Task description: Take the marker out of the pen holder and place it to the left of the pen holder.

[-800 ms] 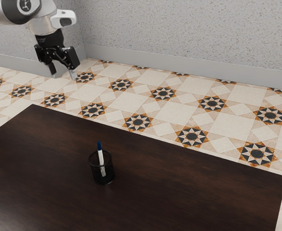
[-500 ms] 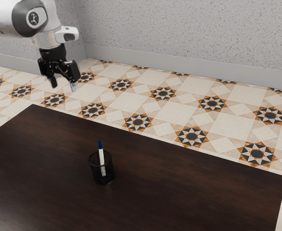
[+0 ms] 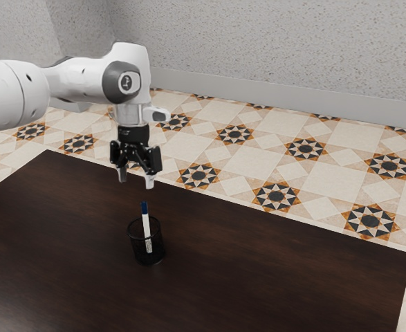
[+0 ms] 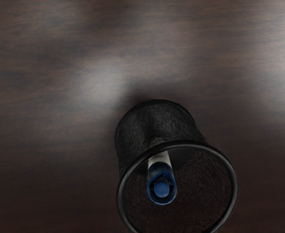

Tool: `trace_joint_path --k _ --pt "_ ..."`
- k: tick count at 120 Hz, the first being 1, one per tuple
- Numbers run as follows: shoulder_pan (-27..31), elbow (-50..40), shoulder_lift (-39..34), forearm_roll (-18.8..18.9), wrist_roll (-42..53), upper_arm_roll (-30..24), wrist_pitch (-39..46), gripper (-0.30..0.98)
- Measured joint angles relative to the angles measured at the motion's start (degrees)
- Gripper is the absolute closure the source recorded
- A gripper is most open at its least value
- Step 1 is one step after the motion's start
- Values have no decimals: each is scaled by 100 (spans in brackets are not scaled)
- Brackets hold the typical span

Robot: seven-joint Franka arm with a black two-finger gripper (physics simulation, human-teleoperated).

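Ringing marker [image 3: 146, 220], pen holder [image 3: 155, 252], on dark table [image 3: 258, 270]

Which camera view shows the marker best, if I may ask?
The exterior view, because it shows the marker from the side, blue cap and white barrel rising from the pen holder. The wrist view looks down on the cap's end, with a short stretch of barrel beyond.

Passage: air above the pen holder [image 3: 153, 253]. Obstacles: its upright wall; marker [image 3: 146, 223], jutting out its top, apparently slightly tilted. Lateral room: table [image 3: 258, 277] around it.
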Motion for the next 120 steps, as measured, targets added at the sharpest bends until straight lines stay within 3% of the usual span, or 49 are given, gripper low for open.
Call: trace_joint_path --k 37,74,100,120 --pt "0 254 679 -111 -50 0 -80 0" --pt "1 278 861 -195 -225 -3 -88 1" --pt "-59 275 903 -198 -331 -4 -92 49" --pt "-86 281 904 -194 -447 -8 -105 67"
